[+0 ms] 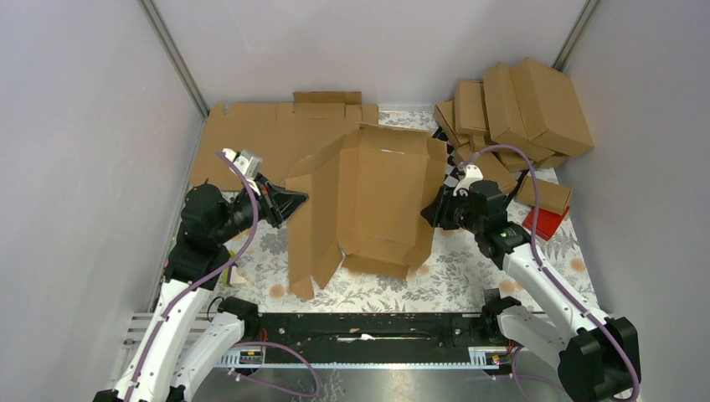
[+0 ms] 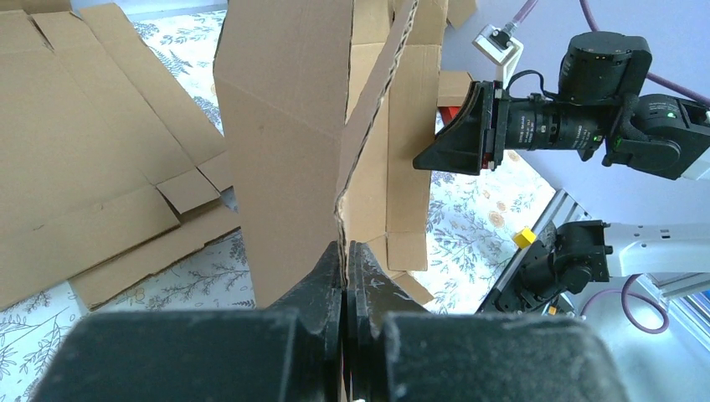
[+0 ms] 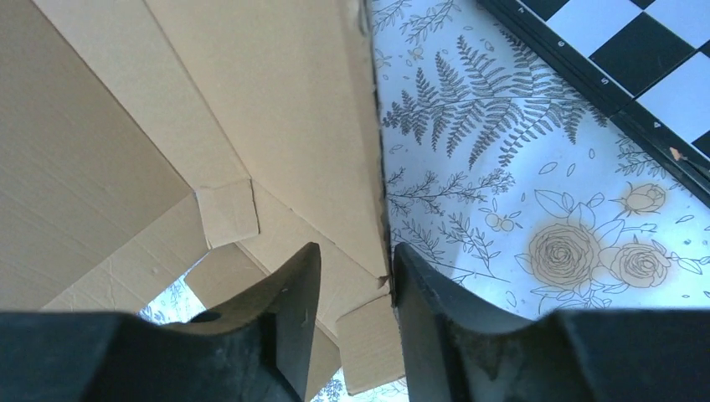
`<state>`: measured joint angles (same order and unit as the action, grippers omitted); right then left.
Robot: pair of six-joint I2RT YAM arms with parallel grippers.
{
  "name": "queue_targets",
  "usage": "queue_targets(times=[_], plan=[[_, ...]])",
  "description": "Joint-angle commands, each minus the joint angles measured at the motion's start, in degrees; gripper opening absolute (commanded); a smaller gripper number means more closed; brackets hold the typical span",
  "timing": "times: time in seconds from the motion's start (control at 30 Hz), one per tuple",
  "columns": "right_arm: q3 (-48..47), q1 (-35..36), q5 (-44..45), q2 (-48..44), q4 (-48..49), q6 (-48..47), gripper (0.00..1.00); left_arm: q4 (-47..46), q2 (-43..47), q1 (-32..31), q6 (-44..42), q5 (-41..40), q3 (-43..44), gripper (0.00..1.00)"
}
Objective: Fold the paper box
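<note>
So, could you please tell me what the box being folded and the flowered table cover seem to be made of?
The paper box: corrugated cardboard, plain matte brown; its cut edge shows fluting. The table cover: probably printed cloth or plastic sheet, pale with grey ferns and roses; no weave shows, so I cannot tell which.

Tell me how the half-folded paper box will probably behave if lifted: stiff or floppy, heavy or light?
Probably light: the left gripper holds a tall panel of the paper box upright by one thin edge. Panels look stiff, yet the creases likely act as hinges, so loose flaps may swing.
</note>
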<state>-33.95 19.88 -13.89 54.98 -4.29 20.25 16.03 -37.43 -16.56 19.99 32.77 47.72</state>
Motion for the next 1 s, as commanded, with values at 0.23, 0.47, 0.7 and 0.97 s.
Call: queue_targets(times=[0.23, 0.47, 0.7, 0.97], plan=[[-4.31, 0.85, 6.69, -0.97, 0.75, 0.39, 0.07, -3.32, 0.41, -0.09, -1.09, -2.06, 0.79, 0.0], [-10.83, 0.86, 11.87, 4.16, 2.49, -2.05, 0.0, -4.29, -3.7, -0.12, -6.17, -4.44, 5.15, 0.0], [-19.0, 1.31, 13.61, 9.82, 8.98, -2.33, 0.0, -13.51, -5.17, -0.14, -6.66, -5.93, 4.76, 0.0], [-11.03, 5.15, 21.12, 13.48, 18.53, -4.58, 0.0, -28.91, 1.1, -0.19, 0.69, -7.44, -10.68, 0.0]])
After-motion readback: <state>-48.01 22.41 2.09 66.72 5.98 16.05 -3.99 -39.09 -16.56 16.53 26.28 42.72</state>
